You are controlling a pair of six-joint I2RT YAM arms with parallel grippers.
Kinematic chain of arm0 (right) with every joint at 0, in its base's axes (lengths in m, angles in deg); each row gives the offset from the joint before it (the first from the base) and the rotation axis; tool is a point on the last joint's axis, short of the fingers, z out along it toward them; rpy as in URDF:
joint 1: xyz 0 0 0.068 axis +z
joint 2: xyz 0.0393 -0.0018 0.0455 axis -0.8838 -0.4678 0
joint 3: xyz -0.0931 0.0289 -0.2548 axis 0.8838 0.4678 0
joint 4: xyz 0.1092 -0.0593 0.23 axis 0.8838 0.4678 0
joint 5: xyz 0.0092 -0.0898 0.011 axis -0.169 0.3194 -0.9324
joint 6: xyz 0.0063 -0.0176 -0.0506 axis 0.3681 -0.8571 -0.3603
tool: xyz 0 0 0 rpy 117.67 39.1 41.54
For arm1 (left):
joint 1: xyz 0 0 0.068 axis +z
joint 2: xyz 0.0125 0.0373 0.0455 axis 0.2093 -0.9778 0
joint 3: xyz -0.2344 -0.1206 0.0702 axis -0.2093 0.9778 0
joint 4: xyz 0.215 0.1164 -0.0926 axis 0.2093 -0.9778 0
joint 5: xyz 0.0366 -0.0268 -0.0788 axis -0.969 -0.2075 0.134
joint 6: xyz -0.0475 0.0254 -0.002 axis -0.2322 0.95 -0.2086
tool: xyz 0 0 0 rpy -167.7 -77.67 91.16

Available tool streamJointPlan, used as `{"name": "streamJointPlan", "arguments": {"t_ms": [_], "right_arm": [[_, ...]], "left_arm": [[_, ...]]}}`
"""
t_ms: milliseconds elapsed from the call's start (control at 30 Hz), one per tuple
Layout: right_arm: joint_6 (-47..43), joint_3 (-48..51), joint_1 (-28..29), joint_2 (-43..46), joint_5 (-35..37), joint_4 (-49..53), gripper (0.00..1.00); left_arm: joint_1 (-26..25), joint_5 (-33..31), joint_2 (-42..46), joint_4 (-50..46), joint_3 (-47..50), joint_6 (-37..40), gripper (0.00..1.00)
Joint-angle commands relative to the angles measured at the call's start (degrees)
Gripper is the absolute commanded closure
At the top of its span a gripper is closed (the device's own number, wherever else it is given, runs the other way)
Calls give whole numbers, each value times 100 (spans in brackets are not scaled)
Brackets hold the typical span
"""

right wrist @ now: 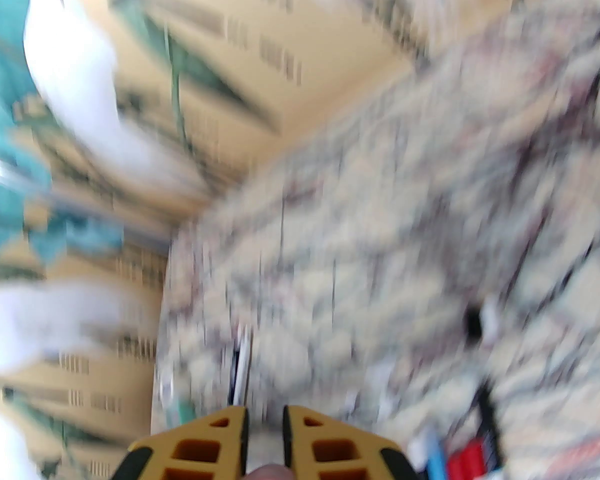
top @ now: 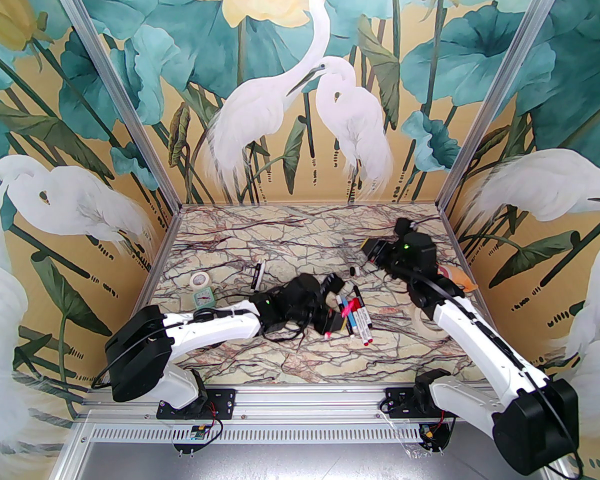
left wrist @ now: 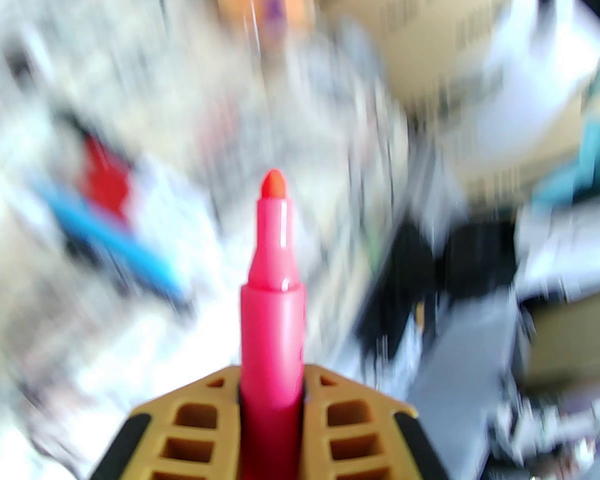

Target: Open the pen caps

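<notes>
My left gripper (left wrist: 271, 403) is shut on a pink pen (left wrist: 272, 293). The pen's orange-red tip is bare and points away from the wrist camera. From above, the left gripper (top: 336, 313) sits at the left edge of a heap of white-barrelled pens (top: 360, 320) with red, blue and black ends. My right gripper (top: 372, 252) hovers further back, near a black pen cap (top: 352, 271) and a white one (top: 360, 271) lying on the marble table (top: 290, 363). Its yellow fingers (right wrist: 230, 443) stand almost together, and a blurred dull-pink thing, seemingly the pink cap (right wrist: 268, 472), sits deep between them.
A tape roll (top: 199, 280) and a small green clock (top: 203, 296) stand at the left. A slim black-and-white item (top: 256, 275) lies behind the left arm. A white tape ring (top: 427, 320) and an orange object (top: 462, 278) lie beside the right arm. Walls close three sides.
</notes>
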Motion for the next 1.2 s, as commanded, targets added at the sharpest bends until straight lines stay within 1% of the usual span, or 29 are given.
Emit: {"name": "streamJointPlan", "arguments": {"t_ms": [0,100,200,300,400,600,733,867,1033,1167], "right_arm": [[-252,-240,40,63,365,-503,98],[-259,-307,36,60,369,-262,98],[-252,-257,31,29,158,-39,98],[-431,-162,31,37,-188,175,97],[-766,-130,35,80,-432,581,96],[-1861,-436,23,-185,-344,2024,93],[-2439,-641,-29,-639,-218,2566,91],[-2985,-1030,-139,-1463,-31,3050,89],[-3328,-1481,-305,-2389,-58,3146,86],[-3564,-1956,-432,-3093,-21,3250,86]], "left_arm": [[30,512,-55,-489,-25,147,100],[25,328,73,-459,5,117,100],[42,-22,246,-340,35,38,100],[75,-358,427,-180,105,-83,100],[140,-549,669,40,268,-206,100],[486,-774,1273,476,811,-552,100],[679,-1221,1708,368,1065,-685,100],[839,-1593,1972,100,1192,-726,100],[926,-2058,2222,-200,1303,-766,100],[948,-2191,2391,-260,1399,-791,100]]}}
